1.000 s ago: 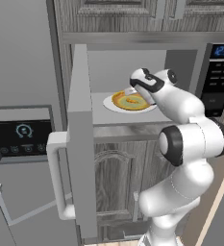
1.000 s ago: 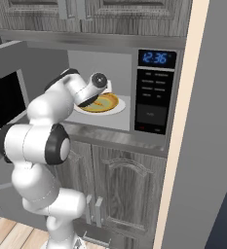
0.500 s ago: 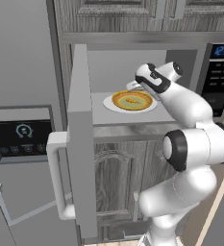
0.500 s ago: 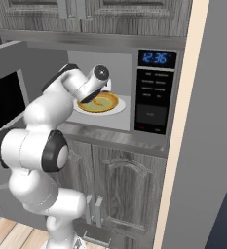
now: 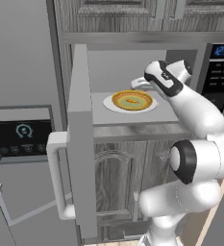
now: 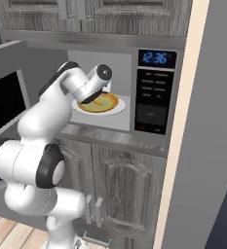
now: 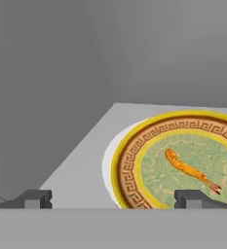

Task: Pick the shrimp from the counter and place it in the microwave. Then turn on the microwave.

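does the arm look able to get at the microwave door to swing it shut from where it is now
Probably yes, after backing out. The gripper sits inside the microwave, jaws open and empty, over the plate holding the shrimp. The door stands wide open to its left, nothing between them.

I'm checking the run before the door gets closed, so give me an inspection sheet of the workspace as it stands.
Surface: microwave floor, pale grey, carrying a white turntable disc.
Job's things: shrimp lies on the yellow patterned plate, which sits on the disc inside the cavity. Microwave door stands swung open to the left; blue display lit.
Clutter: nothing seen.
Tool: open, empty, its fingertips clear of the plate, at the cavity mouth.
Cables: nothing seen.
Surroundings: wood-grain cabinets above and below; grey panel with dial screen at left.
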